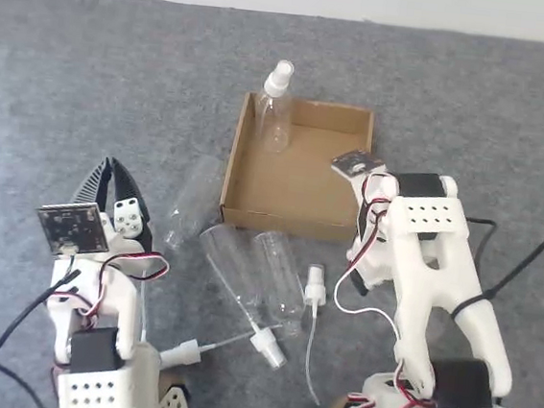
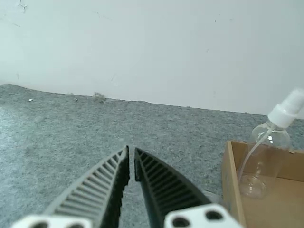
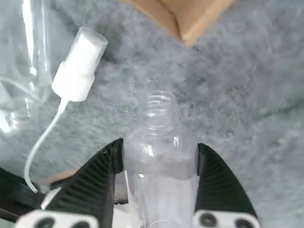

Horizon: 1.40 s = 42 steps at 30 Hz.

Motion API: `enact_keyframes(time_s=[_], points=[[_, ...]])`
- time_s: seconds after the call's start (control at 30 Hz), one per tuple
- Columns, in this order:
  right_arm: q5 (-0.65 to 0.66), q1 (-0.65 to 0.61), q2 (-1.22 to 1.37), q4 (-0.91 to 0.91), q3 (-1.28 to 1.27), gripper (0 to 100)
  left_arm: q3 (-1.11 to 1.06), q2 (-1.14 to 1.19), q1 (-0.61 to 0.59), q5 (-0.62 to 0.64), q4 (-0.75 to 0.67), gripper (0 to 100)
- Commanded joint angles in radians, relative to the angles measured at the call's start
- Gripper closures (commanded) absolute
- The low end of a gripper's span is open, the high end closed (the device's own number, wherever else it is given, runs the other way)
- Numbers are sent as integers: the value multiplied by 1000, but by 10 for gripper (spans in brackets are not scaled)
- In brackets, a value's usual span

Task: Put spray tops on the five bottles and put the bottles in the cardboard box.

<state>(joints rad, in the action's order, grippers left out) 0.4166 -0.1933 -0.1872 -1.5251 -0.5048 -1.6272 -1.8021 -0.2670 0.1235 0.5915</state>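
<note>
A cardboard box (image 1: 298, 182) lies mid-table, and one clear bottle with a white spray top (image 1: 276, 113) stands in its far left corner. Three topless clear bottles (image 1: 279, 277) lie on the carpet in front of the box. Among them are loose spray tops (image 1: 315, 287) with long tubes. My right gripper (image 3: 160, 145) is shut on another topless bottle (image 3: 159, 123), its open neck pointing toward the box corner (image 3: 185, 21). A spray top (image 3: 80, 61) lies just beside it. My left gripper (image 2: 131, 153) is shut on nothing, raised at the left of the box (image 2: 232, 180).
Grey carpet covers the table up to a white wall at the back. The right arm (image 1: 428, 238) stands over the box's near right corner. Two more spray tops (image 1: 268, 346) lie between the arm bases. Cables trail at the right edge.
</note>
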Motion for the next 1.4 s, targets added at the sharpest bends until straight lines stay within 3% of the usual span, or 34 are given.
enact_keyframes(time_s=[0.0, 0.37, 0.7, 1.03, 1.37], points=[[-110, -13, -21, 5, 40, 897, 7, -20, -2, -8, -29, 984], [-184, -5, -44, -1, 38, 898, 7, -20, 0, -8, -29, 984], [-175, -2, -440, 47, -123, 898, 8, -20, 0, -8, -28, 984], [-183, 140, -561, 122, -195, 898, 22, -20, -6, -8, -23, 984], [-195, 232, -561, 226, -253, 898, 170, -20, 8, -60, 193, 984]])
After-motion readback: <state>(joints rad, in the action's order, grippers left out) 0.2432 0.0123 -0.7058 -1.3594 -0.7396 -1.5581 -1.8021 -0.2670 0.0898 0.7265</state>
